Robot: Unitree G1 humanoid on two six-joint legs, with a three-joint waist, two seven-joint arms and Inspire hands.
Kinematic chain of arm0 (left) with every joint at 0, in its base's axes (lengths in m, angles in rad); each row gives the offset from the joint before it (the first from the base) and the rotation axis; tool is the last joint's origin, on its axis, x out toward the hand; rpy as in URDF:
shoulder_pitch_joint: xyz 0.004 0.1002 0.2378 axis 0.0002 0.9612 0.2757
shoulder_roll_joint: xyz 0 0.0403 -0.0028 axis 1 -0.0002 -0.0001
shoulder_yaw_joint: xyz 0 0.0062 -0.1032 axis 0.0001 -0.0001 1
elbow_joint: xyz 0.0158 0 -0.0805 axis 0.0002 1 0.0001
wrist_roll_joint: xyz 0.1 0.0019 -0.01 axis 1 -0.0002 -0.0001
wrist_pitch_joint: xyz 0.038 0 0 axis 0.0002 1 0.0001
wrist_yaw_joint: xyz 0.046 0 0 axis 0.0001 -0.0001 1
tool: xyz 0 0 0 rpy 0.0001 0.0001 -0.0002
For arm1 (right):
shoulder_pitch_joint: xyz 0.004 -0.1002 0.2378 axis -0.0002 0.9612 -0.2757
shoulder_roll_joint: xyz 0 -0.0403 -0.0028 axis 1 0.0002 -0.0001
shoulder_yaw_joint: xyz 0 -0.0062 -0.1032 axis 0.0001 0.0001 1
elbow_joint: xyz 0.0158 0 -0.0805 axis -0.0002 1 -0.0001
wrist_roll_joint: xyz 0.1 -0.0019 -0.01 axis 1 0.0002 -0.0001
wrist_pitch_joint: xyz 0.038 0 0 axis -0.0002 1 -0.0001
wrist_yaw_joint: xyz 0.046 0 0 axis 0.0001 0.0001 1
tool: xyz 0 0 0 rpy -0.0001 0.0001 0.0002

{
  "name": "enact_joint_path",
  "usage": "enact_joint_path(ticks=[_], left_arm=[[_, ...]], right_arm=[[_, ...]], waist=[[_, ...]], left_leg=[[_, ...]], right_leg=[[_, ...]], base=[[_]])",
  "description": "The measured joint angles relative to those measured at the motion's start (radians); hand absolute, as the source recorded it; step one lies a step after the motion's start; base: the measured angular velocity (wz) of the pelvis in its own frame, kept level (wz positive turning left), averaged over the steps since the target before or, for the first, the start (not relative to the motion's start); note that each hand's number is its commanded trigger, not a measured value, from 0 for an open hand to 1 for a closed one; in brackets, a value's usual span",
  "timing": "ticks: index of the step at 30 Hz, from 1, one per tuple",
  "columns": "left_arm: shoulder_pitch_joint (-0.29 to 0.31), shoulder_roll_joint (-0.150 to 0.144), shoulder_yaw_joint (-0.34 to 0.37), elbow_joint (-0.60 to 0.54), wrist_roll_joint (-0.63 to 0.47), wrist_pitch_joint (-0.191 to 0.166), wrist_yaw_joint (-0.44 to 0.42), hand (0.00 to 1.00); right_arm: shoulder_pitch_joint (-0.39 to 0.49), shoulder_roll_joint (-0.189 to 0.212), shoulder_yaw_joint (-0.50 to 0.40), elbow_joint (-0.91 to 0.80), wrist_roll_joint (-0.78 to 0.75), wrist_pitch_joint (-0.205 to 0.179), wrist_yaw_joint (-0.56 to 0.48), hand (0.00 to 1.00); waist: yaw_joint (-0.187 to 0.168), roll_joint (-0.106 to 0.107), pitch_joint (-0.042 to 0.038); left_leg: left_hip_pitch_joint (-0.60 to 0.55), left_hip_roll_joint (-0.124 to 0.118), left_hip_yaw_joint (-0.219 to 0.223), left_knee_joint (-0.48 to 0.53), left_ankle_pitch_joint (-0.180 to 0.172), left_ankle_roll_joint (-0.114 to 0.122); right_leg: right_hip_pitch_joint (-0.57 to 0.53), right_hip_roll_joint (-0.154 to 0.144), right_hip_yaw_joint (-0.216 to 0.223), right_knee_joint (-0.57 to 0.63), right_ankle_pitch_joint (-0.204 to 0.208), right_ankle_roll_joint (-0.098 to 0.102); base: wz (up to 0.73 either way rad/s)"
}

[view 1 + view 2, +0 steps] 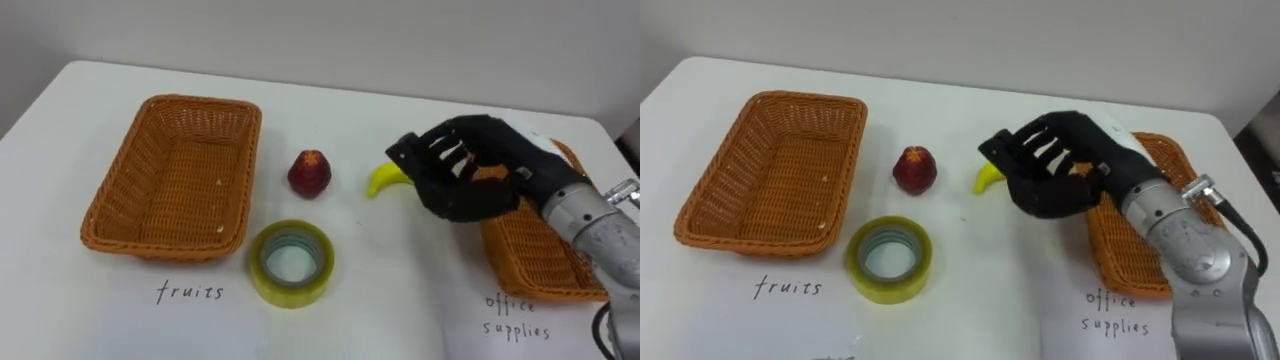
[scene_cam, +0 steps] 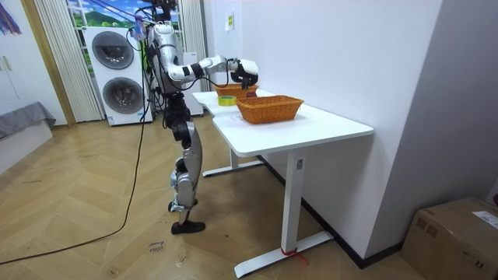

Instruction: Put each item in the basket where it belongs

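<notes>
My right hand (image 1: 468, 172) hovers above the table between the red fruit (image 1: 309, 173) and the office supplies basket (image 1: 545, 255). Its dark fingers are curled and reach left over one end of the yellow banana (image 1: 381, 181), which lies on the table; the rest of the banana is hidden beneath the hand. The hand is mostly closed and seems to hold something. A roll of yellow tape (image 1: 291, 262) lies flat near the front edge. The fruits basket (image 1: 120, 215) at the left is empty. In the room view I stand at the table's far end with my right hand (image 2: 246, 70) stretched over it.
Handwritten labels on the white table (image 1: 380, 300) mark the baskets: "fruits" at the left, "office supplies" at the right. A wall runs behind the table. In the room view two stacked washing machines (image 2: 115, 74) stand behind me and a cardboard box (image 2: 455, 241) sits on the floor.
</notes>
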Motion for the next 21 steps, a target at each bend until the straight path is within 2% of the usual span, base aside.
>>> enact_joint_path(ticks=[8,13,21], left_arm=[[0.013,0.000,0.015,0.000,0.001,0.000,0.000,0.00],[0.022,-0.002,0.052,0.000,0.001,0.000,0.007,0.00],[0.030,-0.006,0.070,0.000,0.003,-0.002,0.014,0.00]], right_arm=[[-0.007,-0.008,-0.047,0.004,0.072,-0.009,-0.094,1.00],[-0.007,-0.021,-0.083,0.004,0.078,-0.010,-0.177,1.00],[-0.007,-0.038,-0.111,0.014,0.090,-0.028,-0.285,1.00]], waist=[[-0.027,-0.007,-0.0006],[-0.031,-0.019,-0.0082],[-0.047,-0.017,-0.0057]], left_leg=[[0.014,0.000,0.004,-0.005,0.000,0.000],[0.014,0.000,0.005,-0.004,-0.001,0.000],[0.014,0.001,0.005,-0.007,-0.001,0.000]], right_leg=[[0.013,0.001,0.004,-0.006,-0.001,0.000],[0.010,0.002,0.004,-0.015,0.000,0.000],[0.015,0.003,0.004,-0.015,0.000,0.001]], base=[[0.00],[0.00],[0.00]])
